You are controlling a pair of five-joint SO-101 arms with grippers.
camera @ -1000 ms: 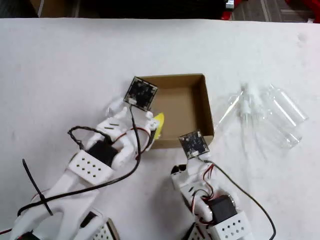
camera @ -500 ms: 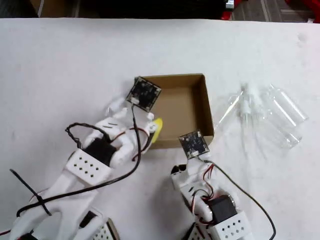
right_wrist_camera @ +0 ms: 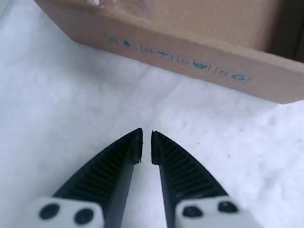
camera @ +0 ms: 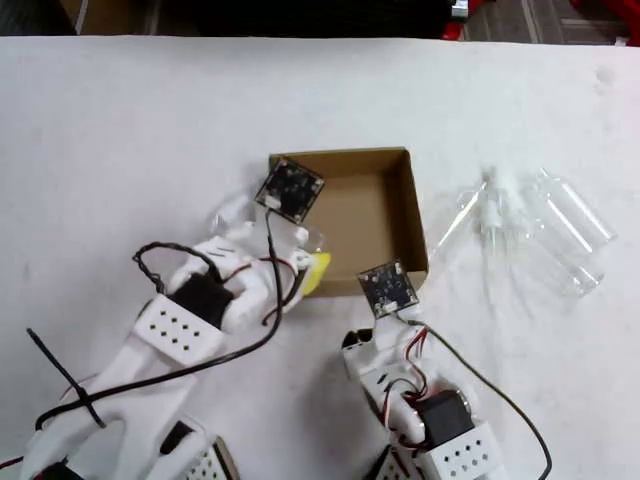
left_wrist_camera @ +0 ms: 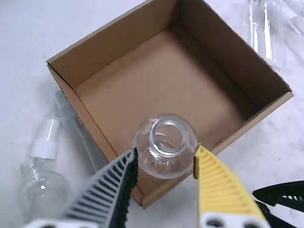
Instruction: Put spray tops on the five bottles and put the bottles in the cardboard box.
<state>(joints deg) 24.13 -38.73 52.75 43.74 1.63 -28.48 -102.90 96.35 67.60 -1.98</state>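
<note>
1. The left gripper (left_wrist_camera: 164,153) is clenched around a clear bottle (left_wrist_camera: 165,145), its grey and yellow fingers pressing either side just below the neck. The bottle's open mouth points toward the wrist camera, and no spray top is fitted.
2. The bottle is just inside the near wall of the cardboard box (left_wrist_camera: 161,90), at the corner closest to the left arm. The box floor shows bare cardboard.
3. A second bottle (left_wrist_camera: 40,171), wearing a white spray top, lies on the table just outside the box wall.
4. The right gripper (right_wrist_camera: 146,140) rests low over the table just short of the box's printed side. Its black jaws are drawn almost together and grasp nothing.
5. More clear bottles (camera: 560,230) lie in a loose cluster to the right of the box, with a white spray top (camera: 495,200) among them.
6. The step in hand appears to be handling the uncapped bottle at the box. The next move likely calls for letting it go inside.
</note>
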